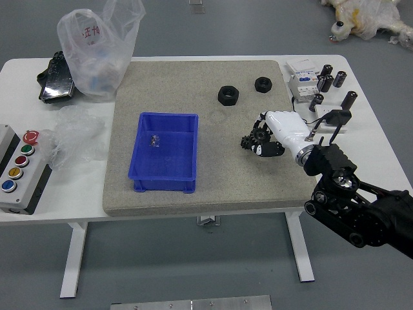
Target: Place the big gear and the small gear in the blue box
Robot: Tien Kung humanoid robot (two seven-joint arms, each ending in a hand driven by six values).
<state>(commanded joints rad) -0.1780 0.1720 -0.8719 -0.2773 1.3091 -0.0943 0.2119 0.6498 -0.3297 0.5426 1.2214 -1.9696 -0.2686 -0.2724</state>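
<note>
Blue box [164,184] sits at 9 o'clock from my right hand [288,129] in the head view, small gear [155,140] inside. Got fingers pinched round the big gear [256,138]; I'd lift it level, clear the box, then release low.

The blue rectangular box [164,175] sits open and upright on the mat [216,161]; the small, silvery gear [155,140] lies inside. The dark, toothed big gear [248,141], partly hidden, is in the right hand [287,132].

Grey mat [226,181] on white table [79,199]
</note>
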